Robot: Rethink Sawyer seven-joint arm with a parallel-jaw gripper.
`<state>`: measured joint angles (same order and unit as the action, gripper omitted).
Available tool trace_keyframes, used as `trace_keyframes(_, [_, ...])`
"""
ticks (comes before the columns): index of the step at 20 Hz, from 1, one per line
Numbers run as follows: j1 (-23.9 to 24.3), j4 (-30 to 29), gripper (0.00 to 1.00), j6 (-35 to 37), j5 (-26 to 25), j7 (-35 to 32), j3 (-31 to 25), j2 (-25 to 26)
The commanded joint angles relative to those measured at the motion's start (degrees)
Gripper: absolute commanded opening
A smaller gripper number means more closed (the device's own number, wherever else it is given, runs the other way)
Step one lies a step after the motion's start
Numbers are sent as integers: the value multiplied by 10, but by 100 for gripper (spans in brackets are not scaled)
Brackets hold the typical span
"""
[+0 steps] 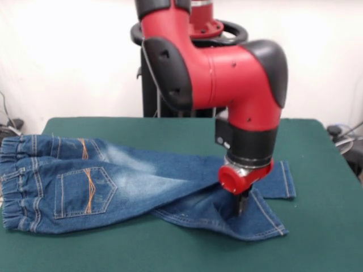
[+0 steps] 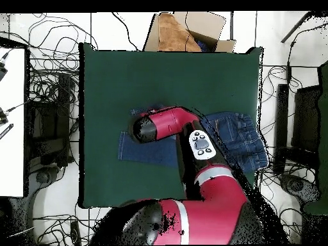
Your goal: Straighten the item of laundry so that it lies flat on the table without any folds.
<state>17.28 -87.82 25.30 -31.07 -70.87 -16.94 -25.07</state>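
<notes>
Jeans half-crossed on the green bench, arm down at the leg ends

Jeans [image 1: 108, 181] lie back side up on the bench [image 1: 317, 226], with the gathered waistband at the left edge of the front view and both legs running toward the right. 2 back pockets with orange stitching show near the waistband. The legs are not flat: the nearer leg slants across and its hem end lies folded over toward the front edge, while the other leg's hem sticks out straight behind the arm, so the 2 legs overlap near their ends. Faded pale patches mark the seat and thighs.

The red and black arm comes down over the leg ends, and the pincer [image 1: 243, 205] points straight down onto the denim of the nearer leg, close to where the legs cross. Its tips look dark and narrow and touch or nearly touch the cloth; I cannot tell whether they are apart, together or clamped on fabric.

From overhead, the arm covers the middle of the jeans [image 2: 240, 138]; the waistband part shows on one side of it and a leg on the other. A cardboard box [image 2: 186, 32] sits beyond the bench [image 2: 128, 77] edge, and cables lie on the floor around it.
</notes>
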Motion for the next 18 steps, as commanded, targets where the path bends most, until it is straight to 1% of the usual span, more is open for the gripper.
trace_keyframes(1, [13,27,0,-7,-25,-30,4,71])
trace_keyframes(5, [30,18,0,-43,-28,-32,-8,87])
trace_keyframes(8, [43,16,0,-44,-27,-25,-17,104])
trace_keyframes(12, [49,26,0,-38,-20,-18,-31,106])
trace_keyframes(15, [59,17,0,-63,-19,-28,-41,104])
trace_keyframes(17, [75,5,0,-94,-14,-43,-56,100])
trace_keyframes(18, [88,-2,0,-110,-2,-58,-69,100])
